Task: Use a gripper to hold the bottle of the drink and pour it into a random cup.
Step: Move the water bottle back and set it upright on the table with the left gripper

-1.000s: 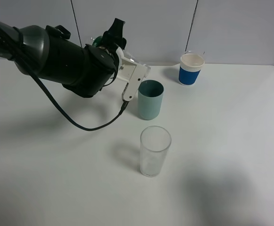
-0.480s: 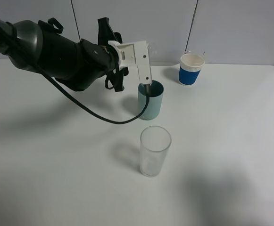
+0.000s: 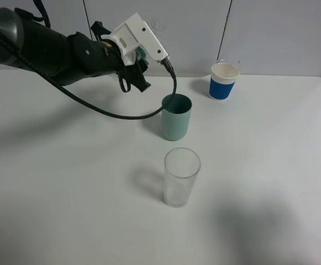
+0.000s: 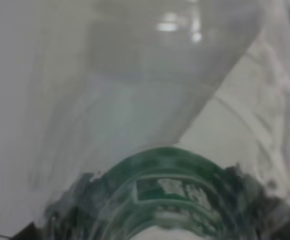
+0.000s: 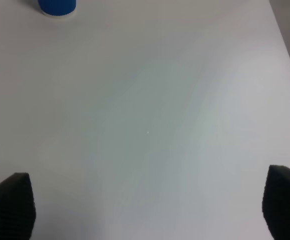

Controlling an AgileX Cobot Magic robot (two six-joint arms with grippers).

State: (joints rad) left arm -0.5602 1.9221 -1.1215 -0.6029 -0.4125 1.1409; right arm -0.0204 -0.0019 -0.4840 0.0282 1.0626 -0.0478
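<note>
The bench (image 3: 270, 165) lay open to the right of the cup (image 3: 176, 117). A clear tumbler (image 3: 181, 176) stood near in front, a paper cup (image 3: 224, 81) behind-right, and a black cable (image 3: 128, 117) drooped on its left.

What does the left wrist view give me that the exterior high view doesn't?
Only left wrist: the bottle close up, clear wall and green label with white print. Only exterior high: the left hand raised near the teal cup, plus the clear tumbler and the blue-and-white paper cup. Both: the bottle, though exterior high catches only a sliver behind the hand.
</note>
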